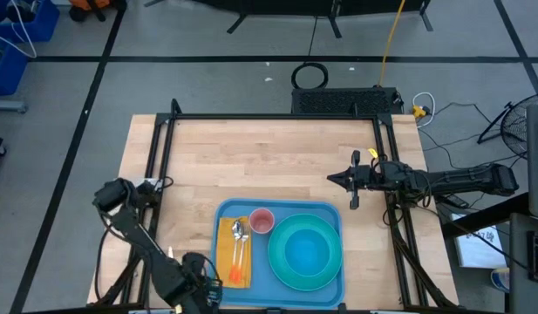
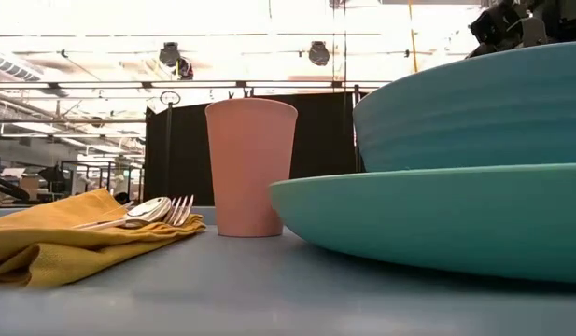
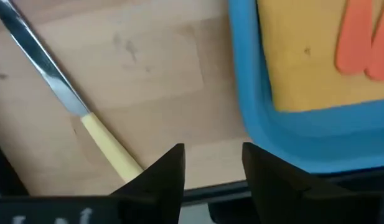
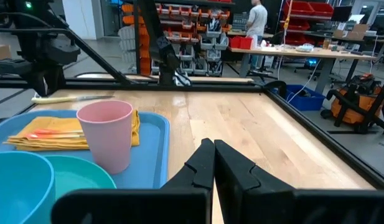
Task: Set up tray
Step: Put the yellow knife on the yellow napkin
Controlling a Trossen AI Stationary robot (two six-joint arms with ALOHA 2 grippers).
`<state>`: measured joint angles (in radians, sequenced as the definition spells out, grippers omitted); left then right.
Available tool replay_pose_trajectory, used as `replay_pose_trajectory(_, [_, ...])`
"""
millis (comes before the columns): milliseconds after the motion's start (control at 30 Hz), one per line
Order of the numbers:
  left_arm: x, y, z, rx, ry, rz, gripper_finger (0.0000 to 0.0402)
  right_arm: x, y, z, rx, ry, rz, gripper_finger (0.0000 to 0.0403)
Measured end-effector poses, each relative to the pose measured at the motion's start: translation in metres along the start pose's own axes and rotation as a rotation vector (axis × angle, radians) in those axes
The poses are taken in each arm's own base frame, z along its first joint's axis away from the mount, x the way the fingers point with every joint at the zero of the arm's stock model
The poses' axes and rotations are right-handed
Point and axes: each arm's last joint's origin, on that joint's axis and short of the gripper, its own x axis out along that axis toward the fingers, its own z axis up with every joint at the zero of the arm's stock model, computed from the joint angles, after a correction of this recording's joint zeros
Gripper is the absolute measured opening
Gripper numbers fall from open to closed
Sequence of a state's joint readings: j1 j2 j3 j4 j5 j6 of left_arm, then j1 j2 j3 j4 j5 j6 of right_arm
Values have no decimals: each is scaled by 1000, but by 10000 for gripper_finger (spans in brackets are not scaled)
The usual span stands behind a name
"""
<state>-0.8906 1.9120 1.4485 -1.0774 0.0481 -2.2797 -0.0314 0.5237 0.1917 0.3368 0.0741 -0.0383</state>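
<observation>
The blue tray lies at the table's near middle. On it are a yellow napkin with a spoon and a fork with orange handles, a pink cup, and a teal plate with a blue bowl in it. A knife with a yellow handle lies on the wood left of the tray. My left gripper is open and empty, low over the table by the tray's near left corner. My right gripper is shut and empty, above the table beyond the tray's far right corner.
Bare wood stretches beyond the tray to the far edge. A black frame runs around the table. In the low view the cup stands upright between the napkin and the plate.
</observation>
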Motion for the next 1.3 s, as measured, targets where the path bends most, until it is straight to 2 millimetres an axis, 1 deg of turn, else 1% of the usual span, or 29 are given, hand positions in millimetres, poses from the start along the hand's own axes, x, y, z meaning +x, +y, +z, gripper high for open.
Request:
replay_pose_trajectory(133, [12,1,-3,-1,36,104,189,0,0,-1,-1,15,0,0])
replay_pose_trajectory(233, [13,8,-7,-8,72,178,210,0,0,-2,-1,17,0,0])
replay_pose_trajectory(400, [14,18,-18,-7,117,236,249,0,0,-2,9,17,-1,0])
replay_pose_trajectory(500, [20,22,-21,7,67,236,270,0,0,-2,18,17,-2,0])
replay_pose_trajectory(633, [40,23,-25,20,-18,256,287,0,0,-2,18,18,-1,0])
replay_pose_trajectory(700, [52,24,-28,22,-45,275,288,0,0,-2,20,18,-2,0])
replay_pose_trajectory(833, [62,27,-35,33,-64,280,278,0,0,-2,26,18,-2,0])
replay_pose_trajectory(1000, [65,32,-40,59,-94,255,252,0,0,-2,57,21,-2,0])
replay_pose_trajectory(1100, [65,37,-40,99,-149,251,239,0,0,-2,60,21,-2,0])
replay_pose_trajectory(1200, [62,38,-37,131,-206,218,236,0,0,-2,69,19,-2,0])
replay_pose_trajectory(1300, [60,36,-34,109,-188,231,238,0,0,-2,77,19,-2,0])
